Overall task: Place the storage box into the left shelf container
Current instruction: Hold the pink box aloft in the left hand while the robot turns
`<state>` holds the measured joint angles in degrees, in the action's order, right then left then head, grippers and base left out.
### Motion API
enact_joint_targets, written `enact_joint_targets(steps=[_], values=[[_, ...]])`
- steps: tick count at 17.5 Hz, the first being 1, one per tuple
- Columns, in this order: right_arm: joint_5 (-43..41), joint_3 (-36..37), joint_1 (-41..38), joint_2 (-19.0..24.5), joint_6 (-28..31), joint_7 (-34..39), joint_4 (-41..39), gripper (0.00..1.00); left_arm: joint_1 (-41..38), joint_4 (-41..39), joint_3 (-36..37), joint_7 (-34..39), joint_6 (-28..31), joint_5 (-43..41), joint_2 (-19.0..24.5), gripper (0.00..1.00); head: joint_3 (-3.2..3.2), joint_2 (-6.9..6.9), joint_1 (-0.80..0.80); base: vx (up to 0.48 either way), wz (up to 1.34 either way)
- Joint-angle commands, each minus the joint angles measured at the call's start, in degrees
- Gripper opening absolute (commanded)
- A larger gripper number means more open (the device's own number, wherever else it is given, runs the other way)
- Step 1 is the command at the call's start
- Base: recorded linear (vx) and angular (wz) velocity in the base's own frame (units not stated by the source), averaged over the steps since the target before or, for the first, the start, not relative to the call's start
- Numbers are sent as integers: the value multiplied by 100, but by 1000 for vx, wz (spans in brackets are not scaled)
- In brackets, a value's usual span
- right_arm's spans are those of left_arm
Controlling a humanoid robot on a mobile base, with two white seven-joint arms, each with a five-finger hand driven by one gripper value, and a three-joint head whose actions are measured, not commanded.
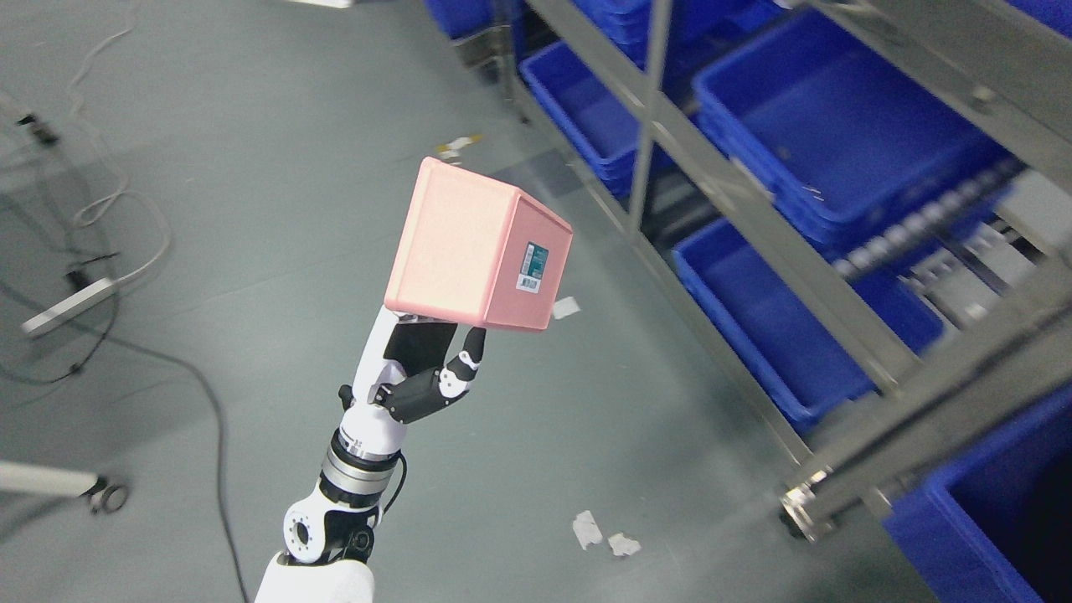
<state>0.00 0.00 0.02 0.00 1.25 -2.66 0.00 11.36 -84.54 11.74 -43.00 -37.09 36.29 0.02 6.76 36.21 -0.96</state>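
At the centre of the frame the left hand (423, 373) grips a pink storage box (477, 247) from beneath, fingers closed on its lower edge, the arm rising from the bottom edge left of the middle. The box is held tilted in the air over the grey floor (251, 209), with a small barcode label (533, 268) on its right-facing side. The pickup looks done; the placing is not. The metal shelf rack (754, 226) runs along the right side of the frame, well apart from the box, and its blue containers (837, 126) stand open-topped on several levels. None holds the box yet. What remains, as I judge it, is to carry the box rightward to the rack, bring it over the intended container and let go. The right arm is not in view. Cables (126, 226) and paper scraps (603, 532) lie on the floor.
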Motion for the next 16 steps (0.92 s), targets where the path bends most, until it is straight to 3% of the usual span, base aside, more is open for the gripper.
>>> enact_joint_targets(steps=[1,9,16], values=[[9,26,-55,-100,-2,20,-100,100,-468,-511,-399,-6,0,1,98,2,0,0,0,265,1464],[9,26,-55,-100,-2,20,-100,100,-714,-520,-585,-15,-53,1,98,2,0,1,0,363,797],[9,26,-55,-100,-2,20,-100,100,-723,-546,-576,-24,-70,1,98,2,0,1,0,486,167]])
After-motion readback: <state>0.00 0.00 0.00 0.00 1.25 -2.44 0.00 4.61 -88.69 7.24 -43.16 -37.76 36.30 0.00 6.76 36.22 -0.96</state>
